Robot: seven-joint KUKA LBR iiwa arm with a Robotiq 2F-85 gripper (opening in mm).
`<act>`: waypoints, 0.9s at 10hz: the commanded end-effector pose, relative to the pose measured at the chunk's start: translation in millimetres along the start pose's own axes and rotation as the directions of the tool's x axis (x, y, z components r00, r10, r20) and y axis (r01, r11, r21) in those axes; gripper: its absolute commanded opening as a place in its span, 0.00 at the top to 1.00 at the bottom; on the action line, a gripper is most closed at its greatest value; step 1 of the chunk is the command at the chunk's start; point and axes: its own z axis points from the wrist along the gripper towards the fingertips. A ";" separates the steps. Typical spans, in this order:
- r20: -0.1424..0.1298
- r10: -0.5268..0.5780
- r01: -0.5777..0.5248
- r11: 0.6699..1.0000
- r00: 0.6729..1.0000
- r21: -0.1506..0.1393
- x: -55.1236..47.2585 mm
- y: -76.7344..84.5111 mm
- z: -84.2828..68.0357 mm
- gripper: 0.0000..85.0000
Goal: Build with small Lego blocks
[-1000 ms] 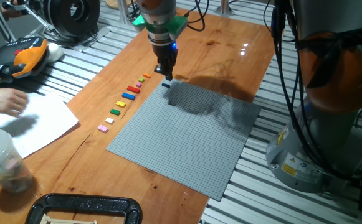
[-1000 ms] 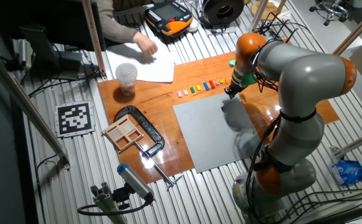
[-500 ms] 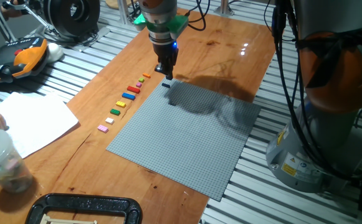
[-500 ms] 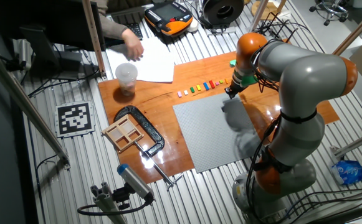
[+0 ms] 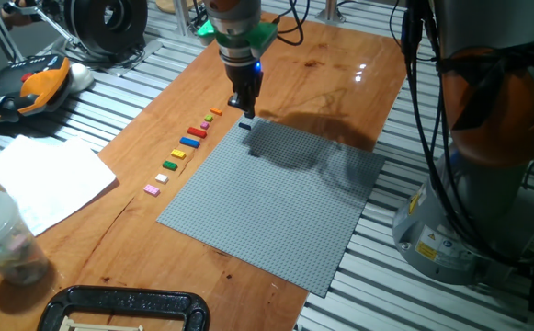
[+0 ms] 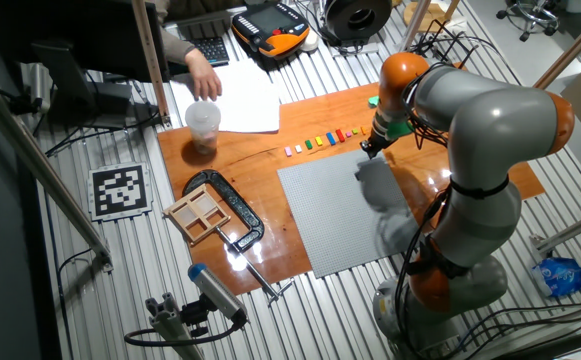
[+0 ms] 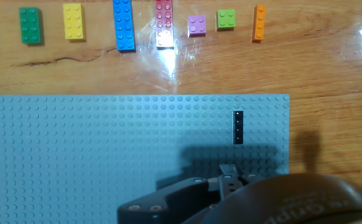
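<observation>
Person's hand [image 6: 203, 82] nearer cup [image 6: 202, 127], half-hidden

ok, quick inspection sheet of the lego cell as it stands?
Surface: wooden table, grey baseplate on it.
Job's things: coloured bricks in a row beside the baseplate; dark brick on the baseplate near its corner.
Clutter: paper, plastic cup, clamp.
Gripper: gripper over the baseplate corner; shut.
Cables: black bundle along the arm.
Surroundings: person's hand by the cup.
</observation>
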 end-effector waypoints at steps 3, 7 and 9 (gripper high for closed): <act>0.000 -0.006 0.006 1.000 1.000 -0.001 0.0 0.2 0.4 1.00; 0.008 -0.013 0.013 1.000 1.000 0.003 -0.2 0.7 0.9 1.00; 0.008 -0.018 0.018 1.000 1.000 0.001 -0.7 1.5 1.8 1.00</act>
